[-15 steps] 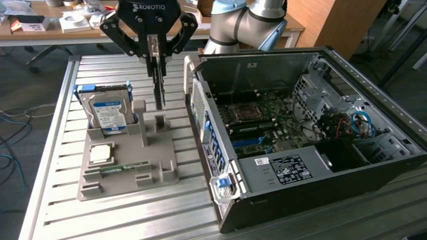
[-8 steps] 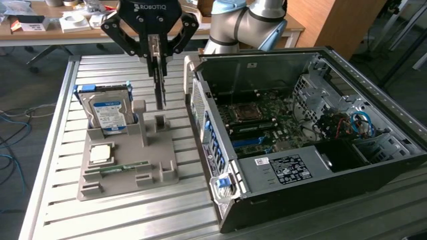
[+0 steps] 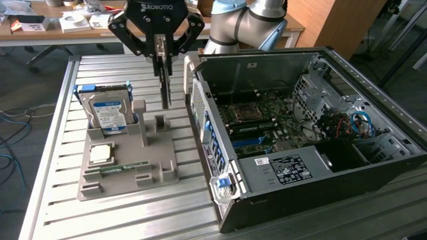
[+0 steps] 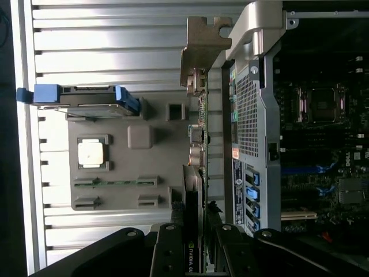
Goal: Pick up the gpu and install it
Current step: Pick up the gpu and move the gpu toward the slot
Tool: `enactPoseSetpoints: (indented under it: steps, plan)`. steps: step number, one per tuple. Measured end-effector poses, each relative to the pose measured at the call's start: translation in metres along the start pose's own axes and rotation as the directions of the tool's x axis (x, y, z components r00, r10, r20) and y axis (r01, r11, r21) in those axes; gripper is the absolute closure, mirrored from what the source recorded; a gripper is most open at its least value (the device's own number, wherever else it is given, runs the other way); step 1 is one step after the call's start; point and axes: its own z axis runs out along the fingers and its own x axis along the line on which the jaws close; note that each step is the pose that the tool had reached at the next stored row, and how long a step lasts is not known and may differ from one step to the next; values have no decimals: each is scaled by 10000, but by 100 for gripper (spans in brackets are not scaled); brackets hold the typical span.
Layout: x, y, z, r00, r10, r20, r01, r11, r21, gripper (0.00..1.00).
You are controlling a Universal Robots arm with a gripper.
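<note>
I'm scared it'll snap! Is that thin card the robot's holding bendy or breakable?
Probably stiff: the gpu hangs straight down from the end effector without drooping. Likely fragile: it's thin, with a metal bracket sticking out at one end. It might twist a little, as it's pinched only near its top.

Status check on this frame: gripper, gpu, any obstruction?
Status: gripper shut on gpu. The gpu hangs upright over grey tray, outside open computer case. Near case wall stands between gpu and motherboard.
</note>
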Motion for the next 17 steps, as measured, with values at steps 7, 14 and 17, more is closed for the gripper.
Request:
enactPoseSetpoints:
  steps: [7,14,17]
  plan:
    - [-151,9,5,10000,-1,0,1,10000,0,74]
    - [-333,20,10,10000,0,0,0,10000,0,74]
    - [-415,25,12,10000,0,0,0,10000,1,74]
